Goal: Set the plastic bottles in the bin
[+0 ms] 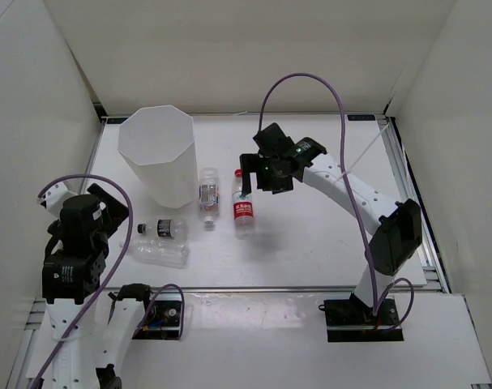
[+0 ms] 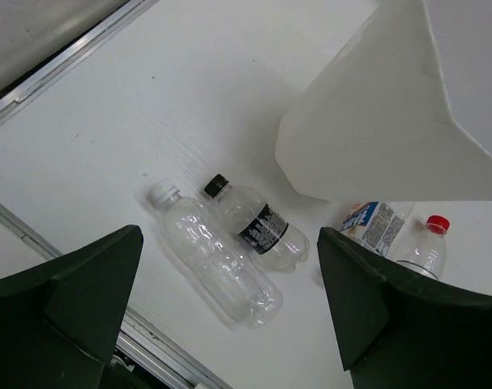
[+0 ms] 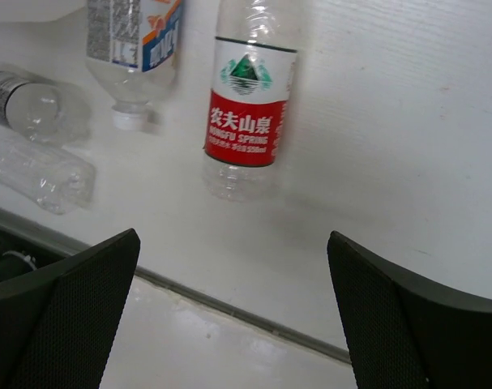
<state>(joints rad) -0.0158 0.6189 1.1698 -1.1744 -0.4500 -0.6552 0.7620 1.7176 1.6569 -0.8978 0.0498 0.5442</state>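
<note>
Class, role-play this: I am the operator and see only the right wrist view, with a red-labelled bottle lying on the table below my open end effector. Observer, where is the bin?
Observer: The bin stands upright at the far left of the table, right beside the pale-labelled bottle.
Operator: And the left end effector?
Observer: Open and empty, aimed at the black-capped bottle and the unlabelled bottle, which lie side by side.
Operator: Which way do those two point?
Observer: The black cap and the white cap both point toward the table's left edge.
</note>
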